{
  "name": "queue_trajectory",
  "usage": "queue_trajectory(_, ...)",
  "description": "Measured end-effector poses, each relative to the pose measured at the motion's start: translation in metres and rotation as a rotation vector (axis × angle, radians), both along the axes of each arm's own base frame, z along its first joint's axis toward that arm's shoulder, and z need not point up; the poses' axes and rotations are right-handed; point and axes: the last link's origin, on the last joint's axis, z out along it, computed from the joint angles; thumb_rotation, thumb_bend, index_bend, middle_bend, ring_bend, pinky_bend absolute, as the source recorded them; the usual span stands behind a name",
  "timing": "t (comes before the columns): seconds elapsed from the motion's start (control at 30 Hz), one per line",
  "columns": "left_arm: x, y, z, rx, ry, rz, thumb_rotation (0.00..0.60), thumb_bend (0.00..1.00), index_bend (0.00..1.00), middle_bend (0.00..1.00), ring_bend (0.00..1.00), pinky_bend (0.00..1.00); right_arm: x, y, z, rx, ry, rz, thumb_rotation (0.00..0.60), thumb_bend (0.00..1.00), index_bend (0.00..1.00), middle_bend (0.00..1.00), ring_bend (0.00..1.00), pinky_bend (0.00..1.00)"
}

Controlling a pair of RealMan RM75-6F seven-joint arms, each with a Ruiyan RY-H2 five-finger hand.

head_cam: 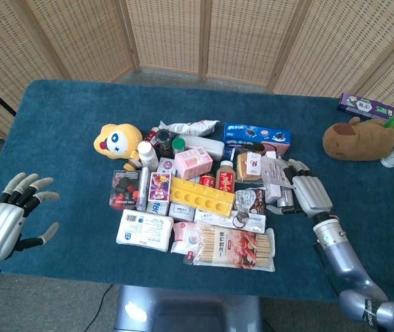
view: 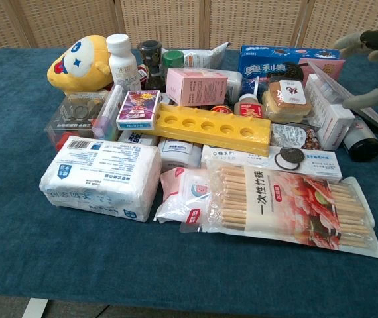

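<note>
The right hand [head_cam: 310,194], fingers spread and holding nothing, hovers over the dark bottle [head_cam: 286,198] at the pile's right edge, just left of its fingers, its long axis running toward the robot; the left hand [head_cam: 5,221] is well apart.

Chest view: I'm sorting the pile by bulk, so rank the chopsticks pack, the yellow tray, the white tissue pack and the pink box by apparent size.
1. chopsticks pack
2-3. yellow tray and white tissue pack: the tissue pack lies nearer the camera, so unsure of their order
4. pink box
</note>
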Motion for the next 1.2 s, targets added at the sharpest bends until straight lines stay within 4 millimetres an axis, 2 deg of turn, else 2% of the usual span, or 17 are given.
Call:
queue_trajectory(0.33,0.000,-0.004,0.003,0.015,0.008,0.000,0.519,0.36,0.32,0.20,0.13,0.00,0.013,-0.034,-0.005,0.059,-0.011,0.016,0.391,0.11,0.00,0.00,0.00,0.00)
queue_trajectory(0.5,0.001,-0.005,0.005,0.024,0.013,0.004,0.517,0.36,0.32,0.20,0.13,0.00,0.012,-0.049,-0.005,0.073,-0.004,0.007,0.388,0.11,0.00,0.00,0.00,0.00)
queue_trajectory(0.7,0.003,-0.007,0.006,0.033,0.019,0.009,0.520,0.36,0.32,0.20,0.13,0.00,0.007,-0.062,-0.006,0.088,-0.004,-0.014,0.353,0.11,0.00,0.00,0.00,0.00)
queue_trajectory(0.97,0.008,-0.010,0.008,0.045,0.029,0.007,0.519,0.36,0.32,0.20,0.13,0.00,-0.006,-0.070,-0.008,0.101,-0.009,-0.049,0.354,0.11,0.00,0.00,0.00,0.00)
queue_trajectory(1.2,0.010,-0.012,0.008,0.050,0.031,0.011,0.520,0.36,0.31,0.20,0.12,0.00,-0.017,-0.068,-0.015,0.122,-0.013,-0.070,0.353,0.11,0.00,0.00,0.00,0.00)
